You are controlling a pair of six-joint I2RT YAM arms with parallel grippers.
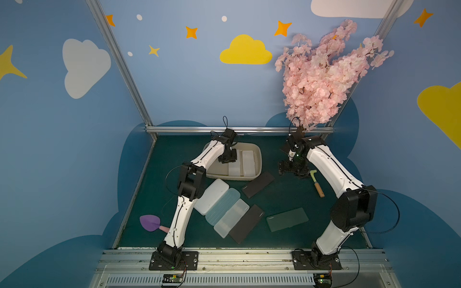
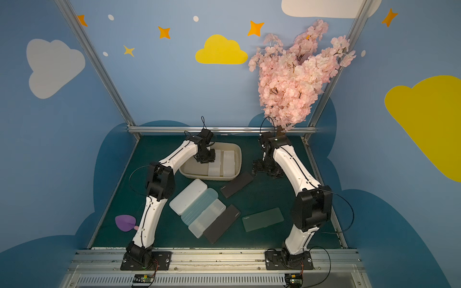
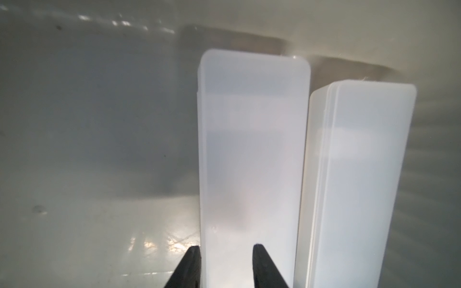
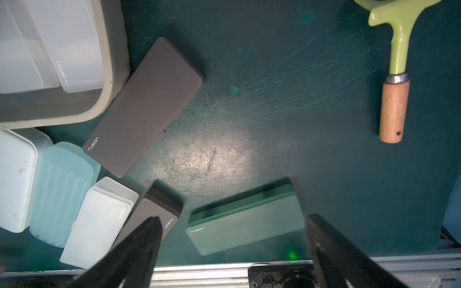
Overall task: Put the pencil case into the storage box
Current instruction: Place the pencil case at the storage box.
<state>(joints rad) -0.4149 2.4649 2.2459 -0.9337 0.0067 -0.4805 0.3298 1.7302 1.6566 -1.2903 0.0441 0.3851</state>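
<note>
The storage box (image 1: 259, 159), a beige tub, stands at the back of the green mat and shows in both top views (image 2: 239, 159). Inside it my left gripper (image 1: 227, 159) is parted and empty over a frosted white pencil case (image 3: 252, 149), which reaches away along the box floor (image 3: 87, 124). In the left wrist view the two black fingertips (image 3: 193, 259) stand apart over the case's near end. A second frosted case (image 3: 354, 174) lies right beside it. My right gripper (image 4: 233, 218) hovers open and empty over the mat, right of the box (image 1: 287, 169).
Several more pencil cases lie on the mat: white (image 1: 212, 197), pale blue (image 1: 223, 205), frosted (image 1: 232, 218), two dark grey (image 1: 247, 224) (image 1: 258, 184), green (image 1: 287, 219). A green-headed hammer (image 1: 316, 183) lies right, a purple scoop (image 1: 149, 223) left, a pink blossom tree (image 1: 321, 74) behind.
</note>
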